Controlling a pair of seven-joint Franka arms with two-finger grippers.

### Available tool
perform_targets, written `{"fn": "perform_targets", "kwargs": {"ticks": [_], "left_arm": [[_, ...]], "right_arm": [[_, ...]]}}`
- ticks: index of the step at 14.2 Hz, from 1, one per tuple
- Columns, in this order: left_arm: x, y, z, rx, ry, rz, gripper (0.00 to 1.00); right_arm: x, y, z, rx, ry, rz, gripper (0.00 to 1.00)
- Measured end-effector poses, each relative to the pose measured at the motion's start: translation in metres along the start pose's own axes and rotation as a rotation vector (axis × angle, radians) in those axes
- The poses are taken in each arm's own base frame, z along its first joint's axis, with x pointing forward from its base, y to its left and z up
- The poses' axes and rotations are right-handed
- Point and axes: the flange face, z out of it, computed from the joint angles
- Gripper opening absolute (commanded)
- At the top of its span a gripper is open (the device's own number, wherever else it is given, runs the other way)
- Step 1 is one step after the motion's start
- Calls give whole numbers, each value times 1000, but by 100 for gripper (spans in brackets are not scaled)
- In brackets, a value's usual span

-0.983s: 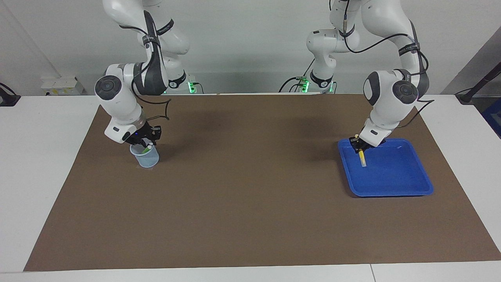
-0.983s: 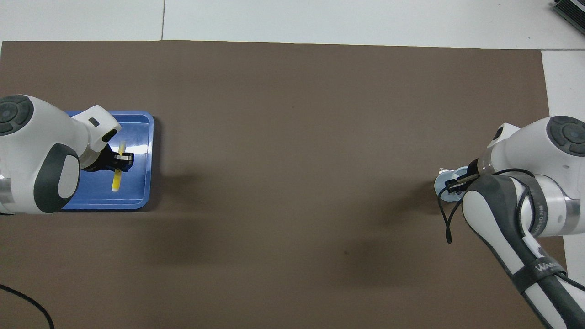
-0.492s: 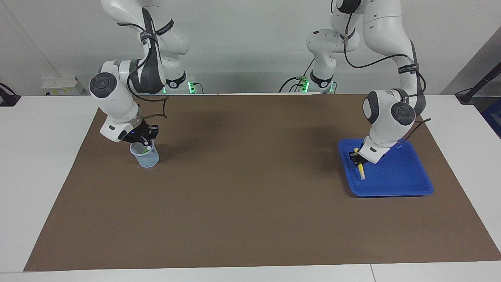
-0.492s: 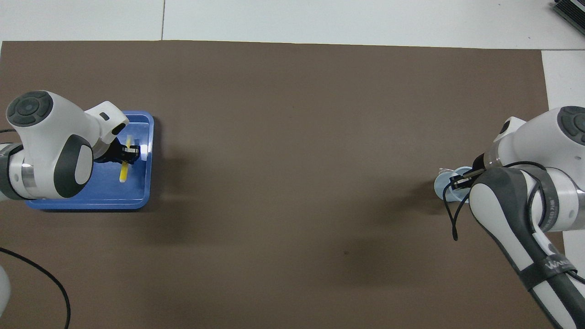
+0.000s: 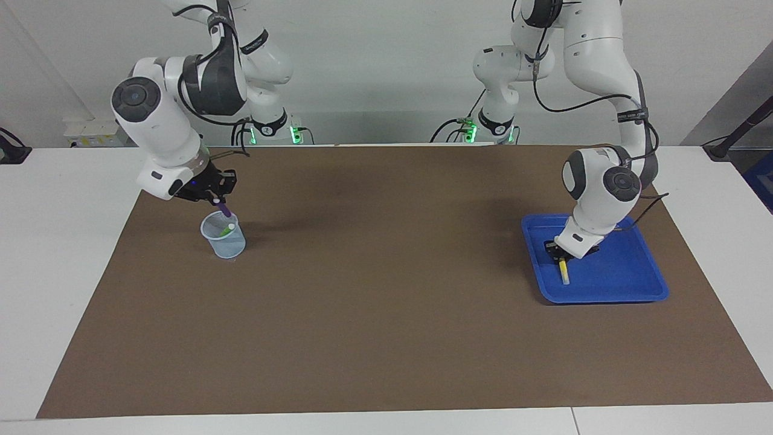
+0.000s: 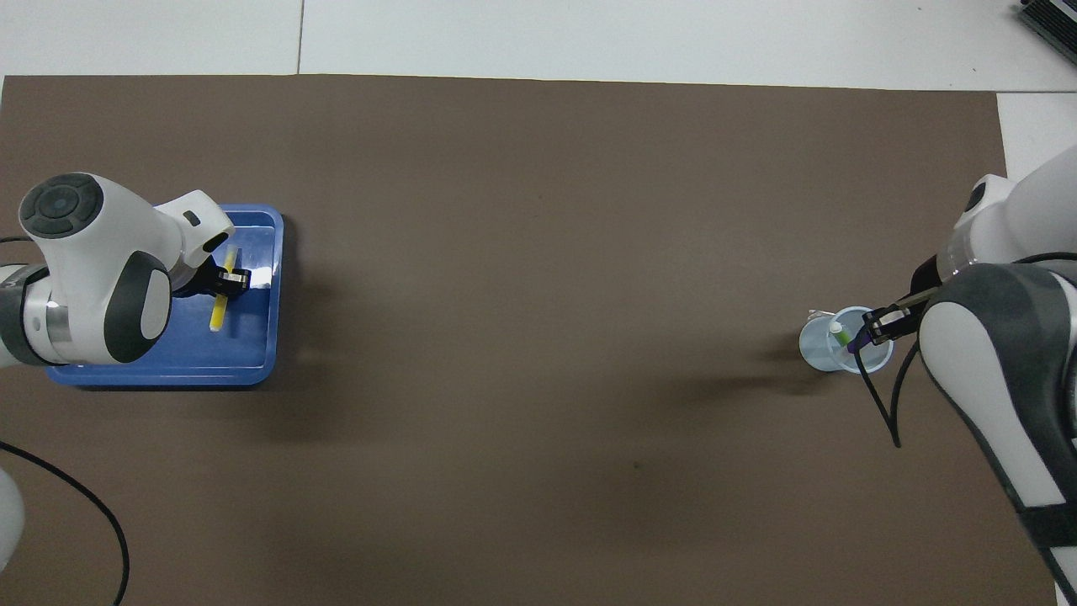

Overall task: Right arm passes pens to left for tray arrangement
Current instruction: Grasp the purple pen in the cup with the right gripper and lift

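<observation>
A: Start at the right gripper [image 5: 218,198]. What has it got?

B: Its fingertips are pinched on the purple pen [image 5: 224,209], which hangs down from them over the mouth of the pale cup [image 5: 224,240]. In the overhead view the gripper sits at about three o'clock of the cup's rim.

A: Anything else in the cup?

B: The green pen [image 5: 227,229] leans inside it, pale end up. The cup stands on the brown mat [image 5: 386,314], toward the right arm's end of the table.

A: And the left gripper [image 5: 558,257]?

B: Down low inside the blue tray [image 5: 628,289], closed on the yellow pen [image 5: 564,271]. From the fingertips the pen points toward six o'clock in the facing view, its lower end at the tray floor; I cannot tell whether it touches.

A: Where in the tray?

B: Along the rim that faces the middle of the table, which is nine o'clock of the tray in the facing view. The tray lies on the mat at the left arm's end, well apart from the cup.
</observation>
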Motion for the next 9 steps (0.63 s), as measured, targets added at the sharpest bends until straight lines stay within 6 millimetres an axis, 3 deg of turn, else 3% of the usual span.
{"fn": "perform_targets", "kwargs": {"ticks": [1, 3, 4, 5, 6, 9], "left_arm": [[0, 1, 0, 1, 2, 5, 45], [1, 3, 0, 0, 8, 10, 60], [1, 4, 0, 0, 9, 12, 61], [1, 5, 1, -1, 8, 14, 68], [1, 6, 2, -5, 7, 11, 84], [5, 6, -7, -98, -9, -69, 100]], "right_arm": [[-4, -9, -17, -3, -10, -12, 0], [-9, -30, -44, -3, -3, -43, 0], [-10, -43, -52, 24, 15, -59, 0], [-10, -54, -58, 72, 36, -61, 0], [-9, -63, -61, 131, 55, -38, 0], [3, -83, -70, 298, 139, 99, 0]]}}
